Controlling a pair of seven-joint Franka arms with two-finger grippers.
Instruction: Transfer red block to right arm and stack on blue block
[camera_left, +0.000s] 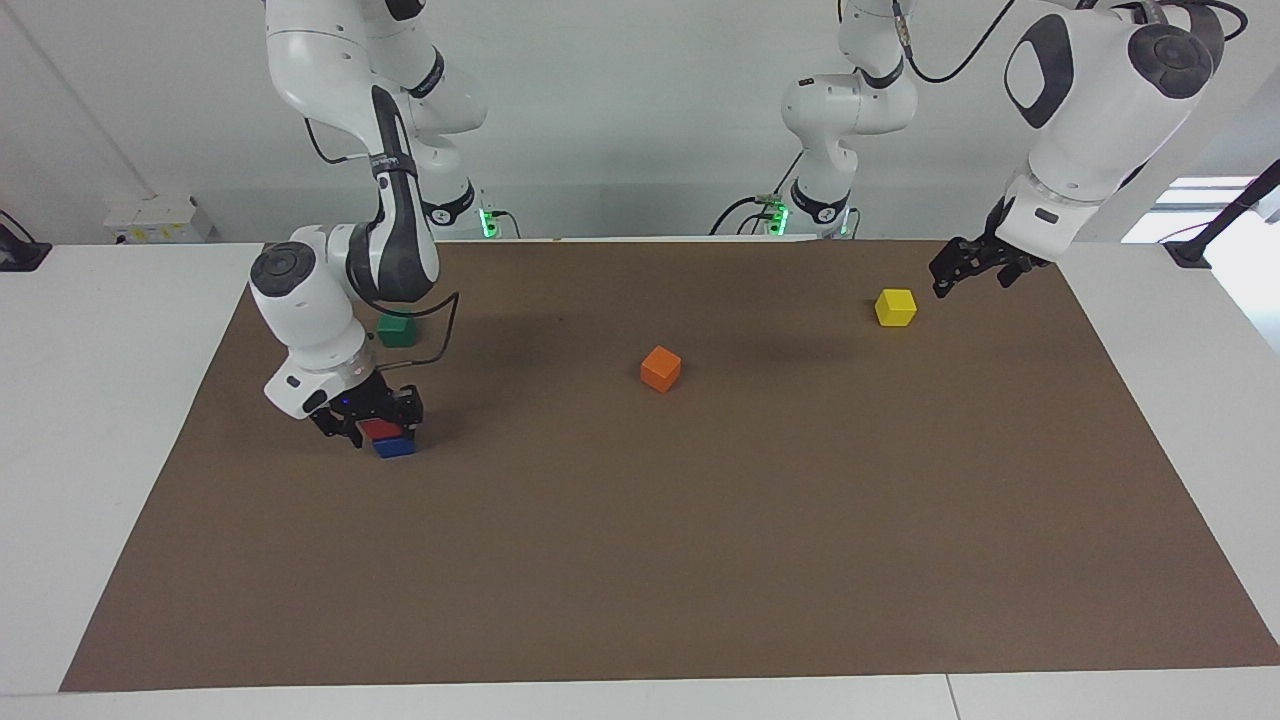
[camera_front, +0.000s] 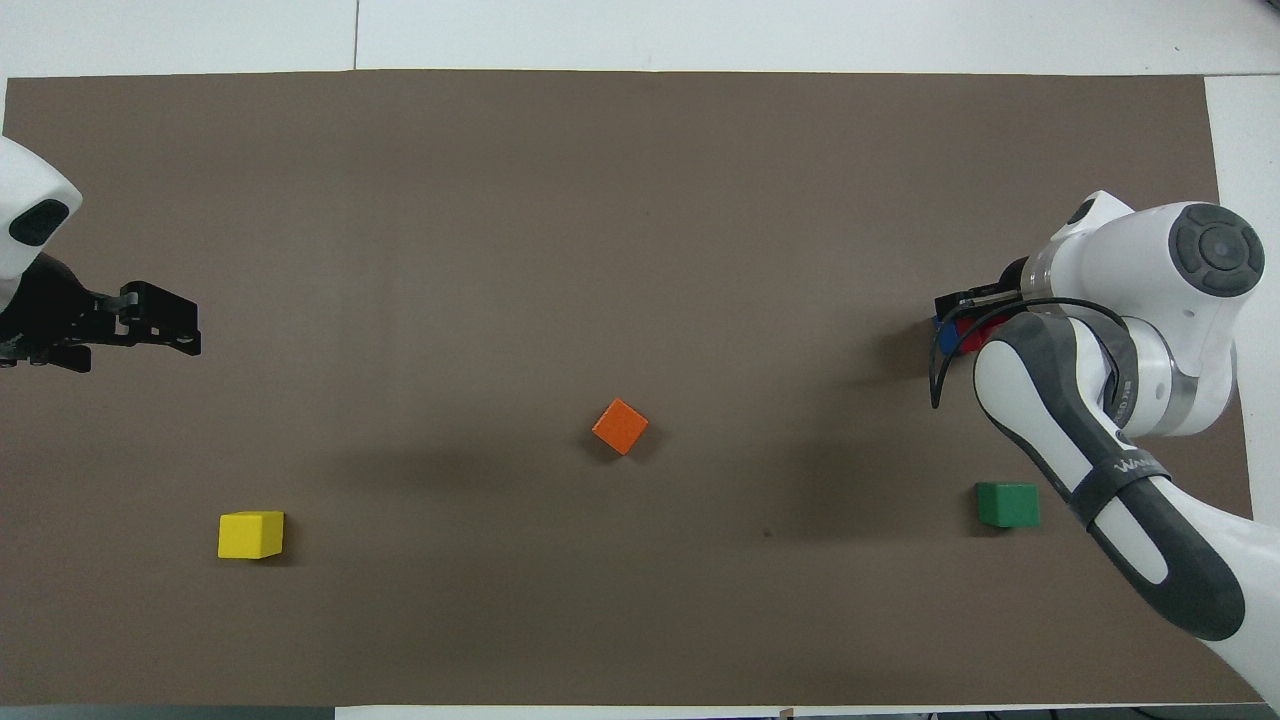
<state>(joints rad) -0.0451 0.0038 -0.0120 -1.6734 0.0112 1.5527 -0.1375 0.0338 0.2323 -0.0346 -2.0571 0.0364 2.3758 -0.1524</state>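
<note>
The red block (camera_left: 380, 429) sits on top of the blue block (camera_left: 394, 447) toward the right arm's end of the table. My right gripper (camera_left: 381, 432), with its small blue light, is low around the red block, its fingers parted to either side of it. In the overhead view the right arm covers most of the stack; only an edge of the red block (camera_front: 975, 330) and of the blue block (camera_front: 941, 328) shows. My left gripper (camera_left: 940, 285) waits open and empty in the air beside the yellow cube.
An orange cube (camera_left: 661, 368) lies mid-table on the brown mat (camera_left: 700, 560). A yellow cube (camera_left: 895, 307) is toward the left arm's end. A green cube (camera_left: 396, 330) sits nearer to the robots than the stack, close to the right arm's elbow.
</note>
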